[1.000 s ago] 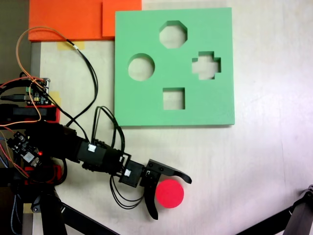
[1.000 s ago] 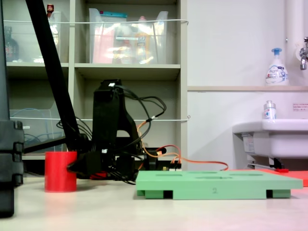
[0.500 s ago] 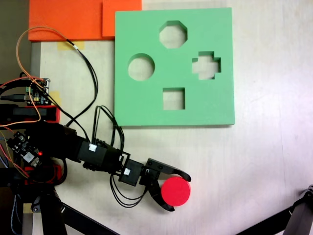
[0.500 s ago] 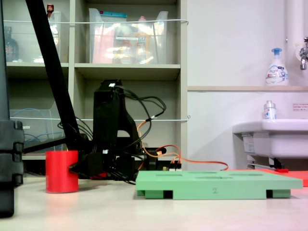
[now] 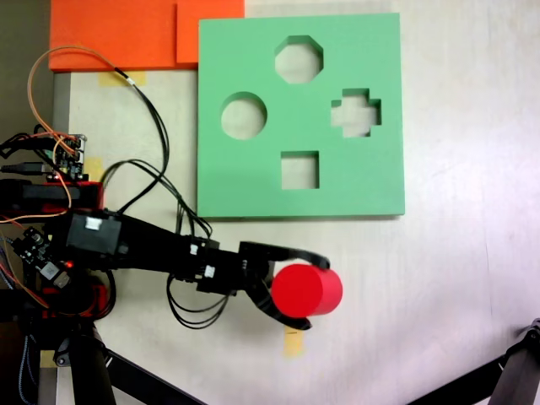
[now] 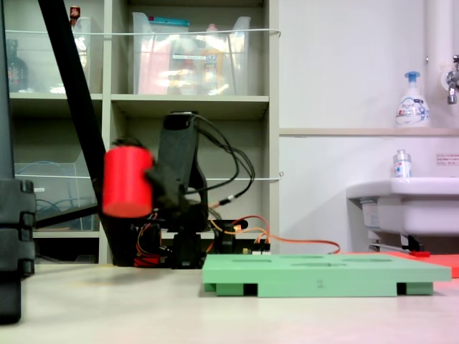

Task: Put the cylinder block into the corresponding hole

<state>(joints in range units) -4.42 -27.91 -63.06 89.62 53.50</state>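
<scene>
The gripper (image 5: 305, 285) pinches the cylinder block (image 5: 306, 290) between its jaws, held in the air off the pale table (image 5: 456, 278) — just below the green foam board (image 5: 253, 181) in a fixed view, well apart from its round hole (image 5: 244, 116). Shelving (image 6: 186, 107) and a sink (image 6: 405, 204) stand behind the board.

A lab or workshop room is suggested. Open shelving (image 6: 190, 107) loaded with clear storage bins (image 6: 188, 54) is seen behind the tabletop (image 6: 215, 315). A wall sink (image 6: 405, 204) with a soap bottle (image 6: 412, 100) is fitted at the right, and a bare circuit board (image 5: 63, 156) with loose wires (image 5: 51, 67) is laid at the tabletop's left edge.
</scene>
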